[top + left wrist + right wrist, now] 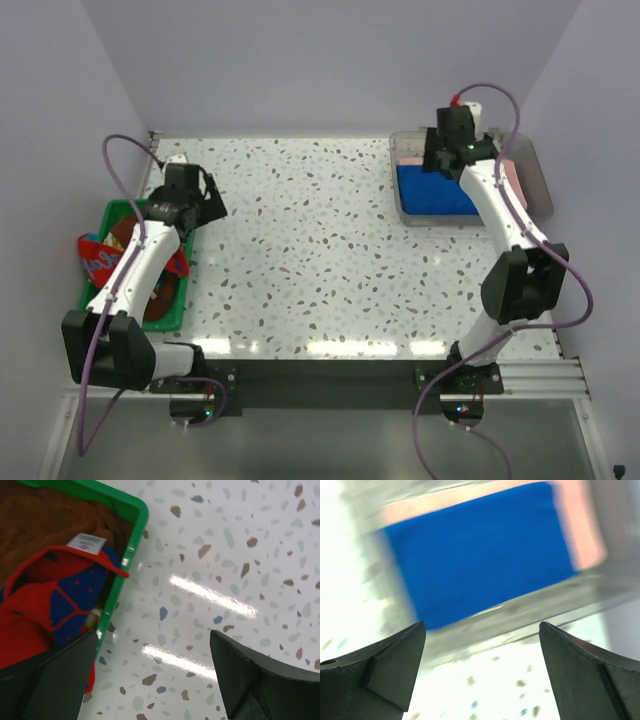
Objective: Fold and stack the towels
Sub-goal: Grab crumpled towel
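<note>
Facing right end effector (481, 626), blue towel (480, 555)

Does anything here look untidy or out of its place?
Yes. The blue towel with red pattern lies crumpled in the green basket, on the brown towel, and hangs over the rim. The royal blue towel in the clear tray lies flat and neat.

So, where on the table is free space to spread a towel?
The speckled tabletop between the green basket and the clear tray is bare. The basket is crowded with crumpled towels; the tray holds folded towels.
</note>
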Controlling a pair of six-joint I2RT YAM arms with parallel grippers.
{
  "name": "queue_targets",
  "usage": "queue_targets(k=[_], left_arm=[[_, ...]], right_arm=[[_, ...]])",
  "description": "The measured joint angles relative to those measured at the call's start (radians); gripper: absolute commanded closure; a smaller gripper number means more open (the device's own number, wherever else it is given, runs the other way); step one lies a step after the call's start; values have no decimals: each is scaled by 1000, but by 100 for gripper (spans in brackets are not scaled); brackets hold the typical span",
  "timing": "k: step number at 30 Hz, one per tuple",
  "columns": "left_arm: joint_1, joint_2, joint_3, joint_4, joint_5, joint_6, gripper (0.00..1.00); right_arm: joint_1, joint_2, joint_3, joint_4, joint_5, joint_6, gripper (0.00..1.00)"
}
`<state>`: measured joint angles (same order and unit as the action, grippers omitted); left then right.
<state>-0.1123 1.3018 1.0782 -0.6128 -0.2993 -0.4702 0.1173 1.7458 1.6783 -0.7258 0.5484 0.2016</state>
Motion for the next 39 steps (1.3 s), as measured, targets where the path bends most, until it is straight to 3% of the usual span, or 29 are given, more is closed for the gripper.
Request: queue_targets(k=[7, 12, 16, 20, 23, 26, 28, 34, 39], left_arm=[[244, -2, 42, -85, -72, -39, 1], [388, -25, -5, -92, -83, -47, 3], [428, -21, -56, -77, -70, -47, 8], [426, 16, -77, -51, -13, -47, 22], [426, 35, -96, -24, 32, -53, 48], [426, 35, -107, -19, 56, -61, 84], [426, 34, -107, -14, 66, -69, 98], [425, 8, -52, -51, 76, -68, 100], [368, -42, 156, -107, 56, -64, 100]], right_arm=[[303, -182, -260, 10, -273, 56, 1], [406, -219, -391, -5, -382, 72, 1], [431, -288, -444, -14, -436, 81, 1], [431, -335, -463, -14, -451, 90, 1], [431, -348, -481, -12, -461, 98, 1], [432, -350, -505, -14, -464, 109, 1], [432, -351, -515, -21, -465, 114, 1], [432, -362, -516, -39, -462, 116, 1], [432, -392, -512, -53, -461, 116, 1]])
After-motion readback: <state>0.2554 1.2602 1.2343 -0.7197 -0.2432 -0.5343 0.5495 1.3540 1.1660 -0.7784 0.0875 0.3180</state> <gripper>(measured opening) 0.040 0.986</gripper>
